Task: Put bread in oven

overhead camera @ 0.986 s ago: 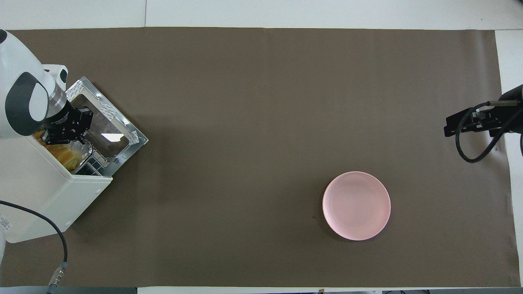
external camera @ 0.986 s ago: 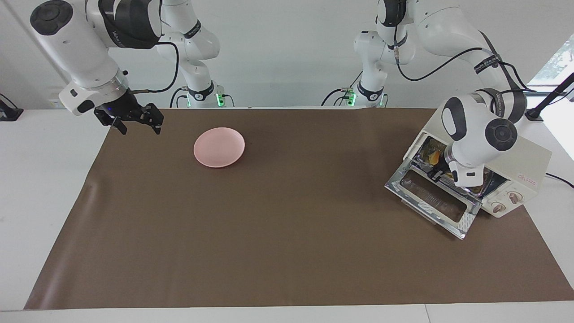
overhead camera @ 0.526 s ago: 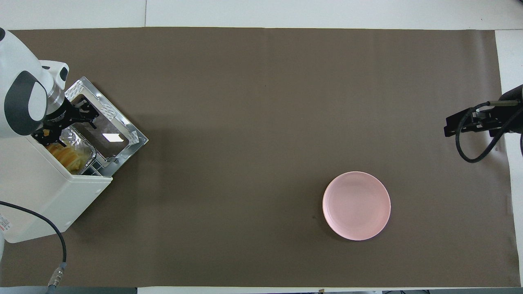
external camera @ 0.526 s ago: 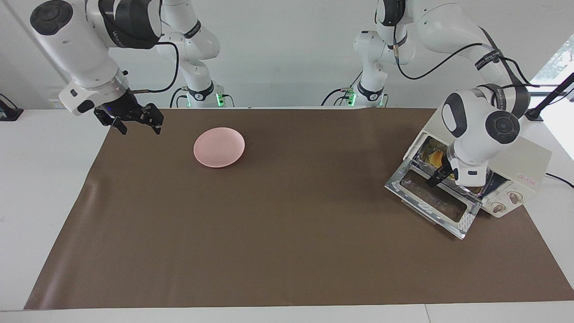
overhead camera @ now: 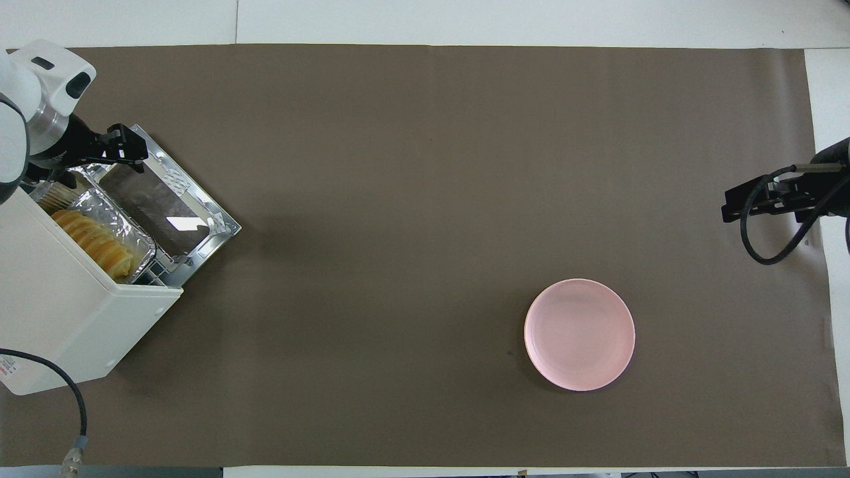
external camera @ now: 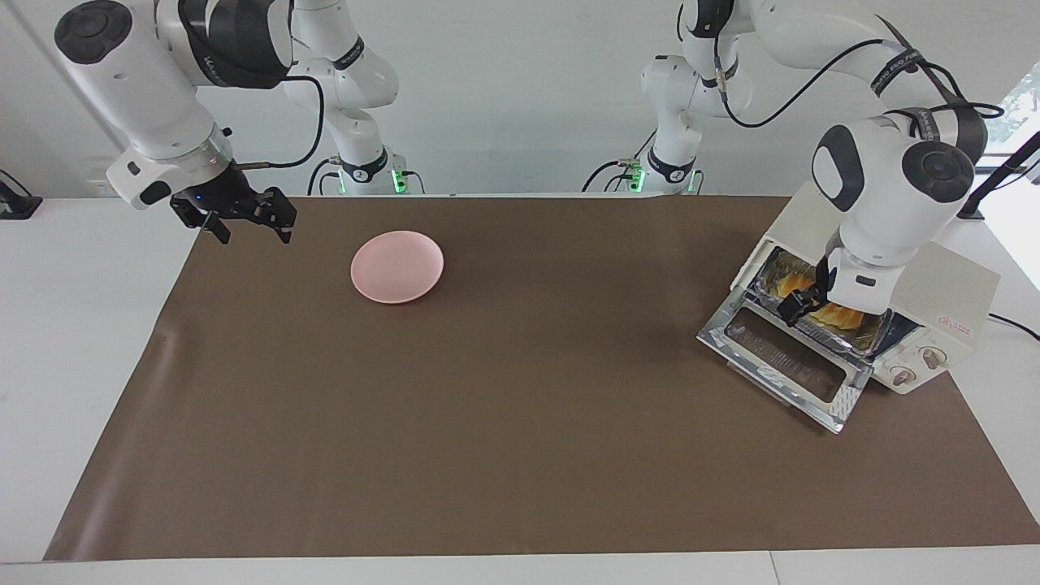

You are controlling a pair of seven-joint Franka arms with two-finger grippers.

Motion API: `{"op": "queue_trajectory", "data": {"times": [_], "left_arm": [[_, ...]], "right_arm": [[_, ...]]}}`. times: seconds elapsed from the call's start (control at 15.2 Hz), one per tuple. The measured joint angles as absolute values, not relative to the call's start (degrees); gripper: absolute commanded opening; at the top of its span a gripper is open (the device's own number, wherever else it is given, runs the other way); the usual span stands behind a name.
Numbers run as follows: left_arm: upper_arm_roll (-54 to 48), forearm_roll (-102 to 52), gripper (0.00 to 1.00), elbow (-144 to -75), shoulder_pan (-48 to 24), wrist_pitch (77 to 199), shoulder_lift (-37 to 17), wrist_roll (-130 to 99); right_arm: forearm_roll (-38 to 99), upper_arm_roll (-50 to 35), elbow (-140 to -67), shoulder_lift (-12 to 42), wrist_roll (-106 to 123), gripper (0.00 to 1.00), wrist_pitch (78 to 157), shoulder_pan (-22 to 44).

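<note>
The oven (overhead camera: 73, 312) mouth is crowded: the foil tray (overhead camera: 133, 236) with the bread (overhead camera: 93, 242) fills the rack, the lowered door (overhead camera: 172, 199) juts out, and the left gripper (external camera: 800, 302) hangs over it, fingers spread. Mid-mat, only the pink plate (external camera: 397, 266) stands.

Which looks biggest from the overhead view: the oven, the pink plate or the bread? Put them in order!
Largest to smallest:
1. The oven, a boxy white shape with its door dropped open.
2. The pink plate.
3. The bread, lying in a foil tray inside the oven, partly hidden.
</note>
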State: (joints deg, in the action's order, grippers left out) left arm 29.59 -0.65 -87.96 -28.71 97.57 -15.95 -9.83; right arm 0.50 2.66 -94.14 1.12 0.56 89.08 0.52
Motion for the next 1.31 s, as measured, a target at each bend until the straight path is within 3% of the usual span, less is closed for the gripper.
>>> {"op": "queue_trajectory", "data": {"times": [0.46, 0.72, 1.05, 1.31], "left_arm": [[29.42, -0.66, 1.00, -88.41, -30.54, 88.92, -7.36, 2.09], [28.80, -0.66, 1.00, -88.78, -31.67, 86.24, -5.98, 2.56], [14.91, -0.65, 1.00, -91.98, -17.94, 84.35, -1.53, 7.58], [10.09, -0.64, 1.00, -94.09, -14.93, 83.55, 2.47, 7.71]], "right_arm": [[0.50, 2.66, -94.14, 1.12, 0.56, 1.00, 89.08, 0.52], [0.50, 2.66, -94.14, 1.12, 0.56, 1.00, 89.08, 0.52], [0.50, 2.66, -94.14, 1.12, 0.56, 1.00, 89.08, 0.52], [0.50, 2.66, -94.14, 1.12, 0.56, 1.00, 89.08, 0.52]]}}
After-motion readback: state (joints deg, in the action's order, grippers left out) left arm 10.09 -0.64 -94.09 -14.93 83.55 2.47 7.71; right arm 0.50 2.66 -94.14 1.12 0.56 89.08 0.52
